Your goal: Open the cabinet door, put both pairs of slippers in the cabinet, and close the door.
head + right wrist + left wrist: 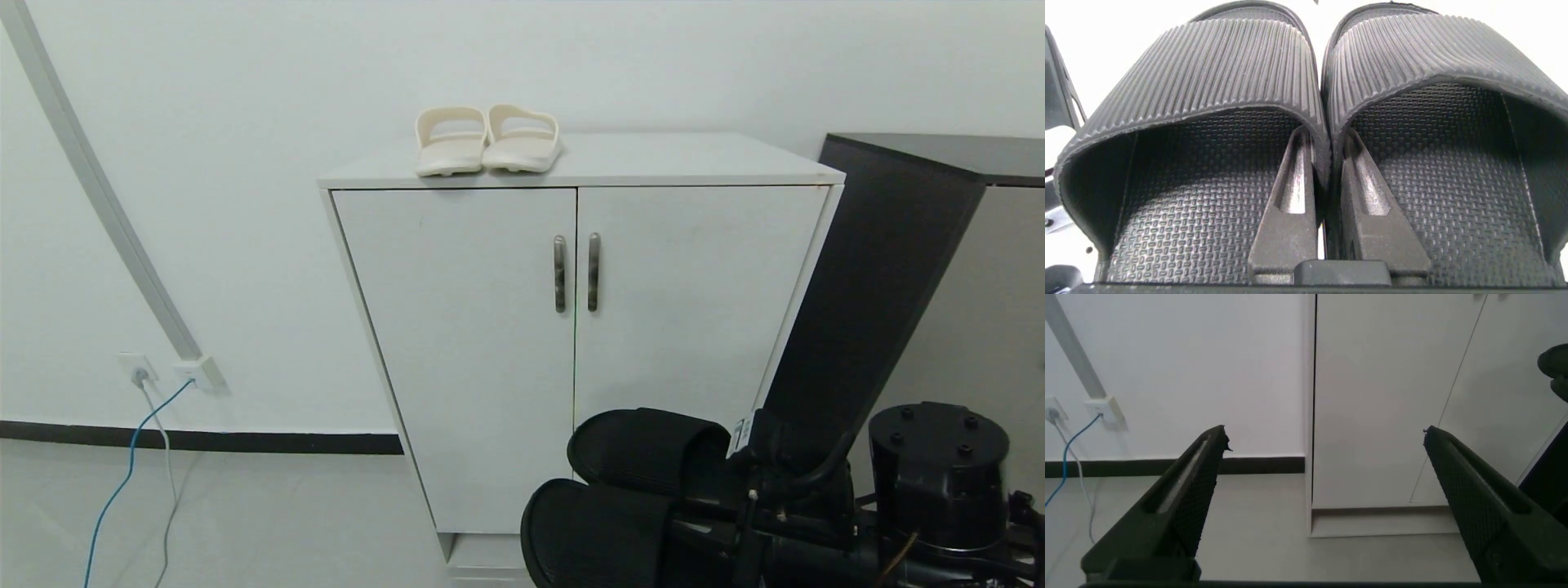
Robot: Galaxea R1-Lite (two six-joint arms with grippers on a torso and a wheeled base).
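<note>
Before the shut cabinet (pixel 457 343), right gripper (pixel 1326 137) is pinching black slippers (pixel 1225 73) by inner edges; left gripper (pixel 1323 437) is hanging spread; beige slippers (pixel 487 140) are sitting atop.

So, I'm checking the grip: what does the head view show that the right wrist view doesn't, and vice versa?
Head view adds the cabinet with both doors shut and the cream slippers on top. Right wrist view adds the right gripper shut on the black slippers, one finger inside each, pinching their inner walls together. Both share the black slippers.
</note>
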